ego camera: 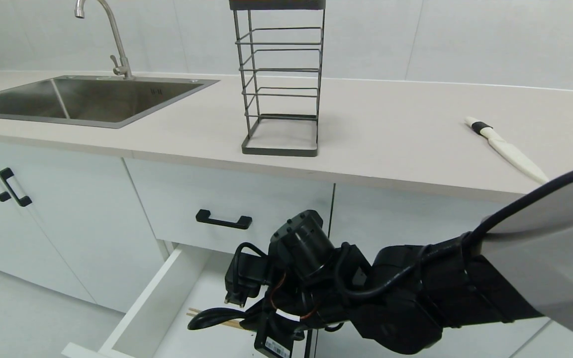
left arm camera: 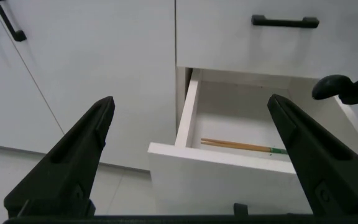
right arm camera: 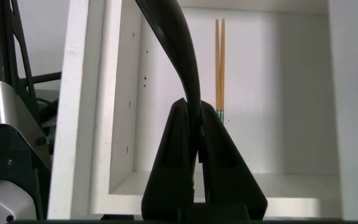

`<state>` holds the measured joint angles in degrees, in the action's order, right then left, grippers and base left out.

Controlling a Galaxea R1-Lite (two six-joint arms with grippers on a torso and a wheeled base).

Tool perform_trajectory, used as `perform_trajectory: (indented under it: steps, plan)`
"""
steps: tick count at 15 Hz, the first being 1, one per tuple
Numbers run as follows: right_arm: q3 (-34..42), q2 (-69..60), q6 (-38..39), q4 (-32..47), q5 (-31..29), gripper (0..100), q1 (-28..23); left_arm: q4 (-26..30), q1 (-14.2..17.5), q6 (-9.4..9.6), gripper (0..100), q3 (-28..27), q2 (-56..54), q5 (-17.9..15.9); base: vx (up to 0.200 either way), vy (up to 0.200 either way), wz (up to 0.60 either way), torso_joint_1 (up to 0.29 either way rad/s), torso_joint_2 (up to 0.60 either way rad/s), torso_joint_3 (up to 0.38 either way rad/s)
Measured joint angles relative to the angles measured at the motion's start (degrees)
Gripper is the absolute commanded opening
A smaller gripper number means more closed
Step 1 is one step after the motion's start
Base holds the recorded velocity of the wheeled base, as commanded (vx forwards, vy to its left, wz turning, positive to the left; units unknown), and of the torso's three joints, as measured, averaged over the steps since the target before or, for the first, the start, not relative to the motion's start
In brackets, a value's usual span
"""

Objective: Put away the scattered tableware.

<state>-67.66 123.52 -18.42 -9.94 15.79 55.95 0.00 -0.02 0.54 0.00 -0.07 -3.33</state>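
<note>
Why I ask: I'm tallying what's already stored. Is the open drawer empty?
No, a pair of wooden chopsticks lies on the floor of the open drawer.

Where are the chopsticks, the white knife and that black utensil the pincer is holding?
chopsticks (right arm camera: 217, 62), right wrist view, middle of the wooden shafts.
white knife (ego camera: 508, 150), head view, middle of its pale length.
black utensil (right arm camera: 178, 50), right wrist view, on its curved handle.

The sink (ego camera: 117, 99) is brushed metal, the rack (ego camera: 279, 152) matt wire, the chopsticks (right arm camera: 219, 62) wood, the spoon (right arm camera: 180, 56) glossy.
</note>
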Motion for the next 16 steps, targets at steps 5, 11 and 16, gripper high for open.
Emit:
perform_trajectory:
  steps: [5, 11, 16]
  plan:
    - [-4.19, 2.76, 0.13, 0.06, 1.23, 0, -0.06, 0.0, 0.0, 0.0, 100, 0.0, 0.0, -0.01, 0.0, 0.0, 0.0, -0.013, 0.04, 0.024]
    - [-10.48, 9.56, 0.13, 0.11, 2.99, 0, -0.87, 0.0, 0.02, 0.0, 100, 0.0, 0.0, -0.01, 0.0, 0.0, 0.0, 0.0, 0.0, 0.0]
    - [-14.88, 14.74, 0.15, 0.44, 2.99, 0, -1.6, 0.0, 0.02, 0.0, 100, 0.0, 0.0, 0.0, 0.0, 0.0, 0.0, 0.0, 0.0, 0.0]
